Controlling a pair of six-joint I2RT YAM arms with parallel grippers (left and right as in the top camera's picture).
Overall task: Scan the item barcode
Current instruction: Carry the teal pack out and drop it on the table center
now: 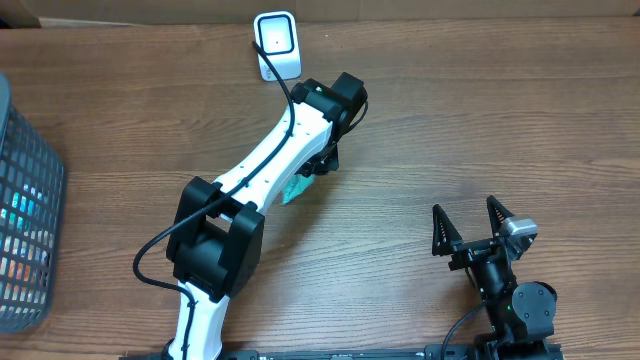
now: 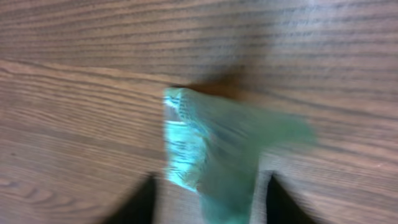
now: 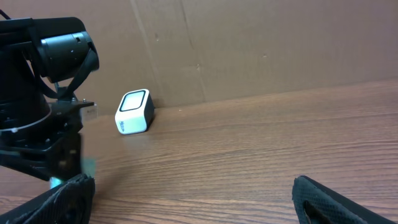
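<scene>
The item is a teal plastic packet (image 2: 217,149), blurred in the left wrist view, lying or dropping on the wood between the two dark fingers. My left gripper (image 2: 208,202) is open, with wood showing between each finger and the packet. From overhead the left gripper (image 1: 318,165) points down in front of the white scanner (image 1: 277,43), and a teal corner of the packet (image 1: 296,188) sticks out beside the arm. My right gripper (image 1: 468,222) rests open and empty at the front right. The scanner (image 3: 134,112) stands against the back wall.
A grey mesh basket (image 1: 25,210) with colourful items stands at the left edge. The left arm (image 3: 43,93) fills the left of the right wrist view. A cardboard wall (image 3: 261,50) closes off the back of the table.
</scene>
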